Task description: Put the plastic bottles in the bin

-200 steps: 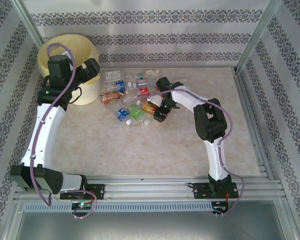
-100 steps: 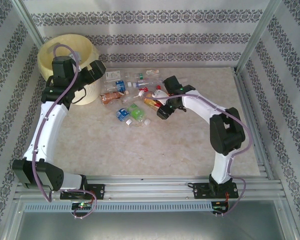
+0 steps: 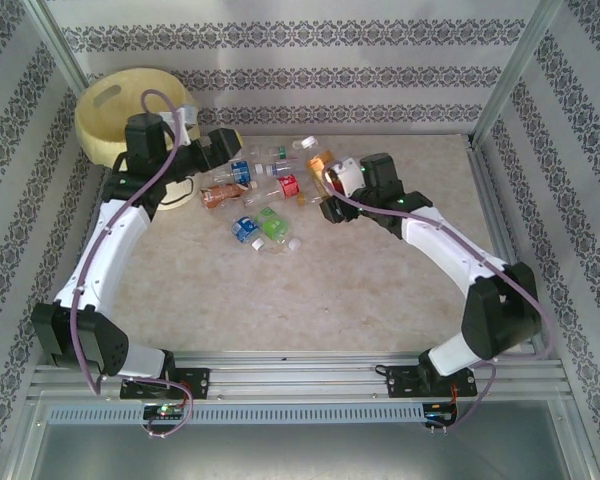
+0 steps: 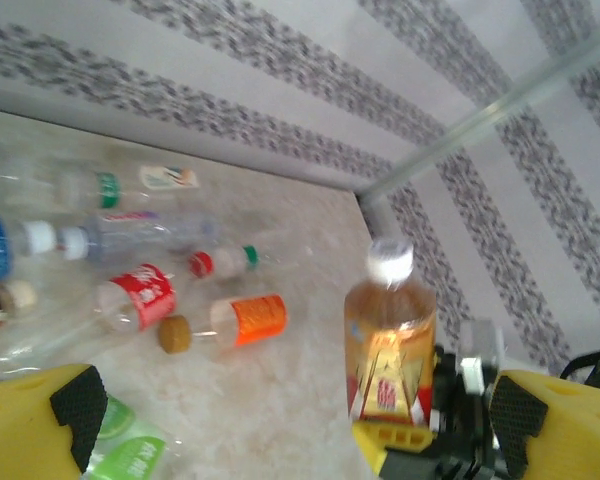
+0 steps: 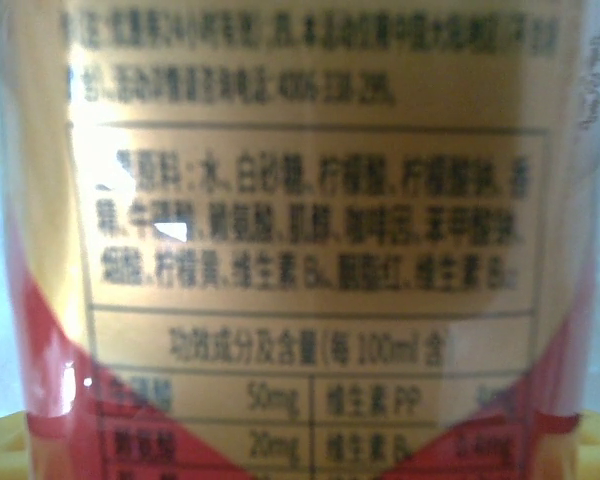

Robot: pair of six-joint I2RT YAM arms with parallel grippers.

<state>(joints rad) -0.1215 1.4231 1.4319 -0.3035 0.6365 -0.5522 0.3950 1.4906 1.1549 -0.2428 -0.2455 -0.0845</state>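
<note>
The right gripper [image 3: 328, 192] pinches an upright amber bottle [image 4: 390, 340] with a white cap. The left gripper [image 4: 298, 425] hangs spread wide near the bin [image 3: 105, 130].

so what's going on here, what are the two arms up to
The right gripper is closed on an amber bottle with a white cap and a red and gold label, holding it upright; it looks lifted off the table. The left gripper is open and empty, hanging between the bin and the loose bottles lying on the table. Those are not yet in the bin, so much of the clearing is left.
</note>
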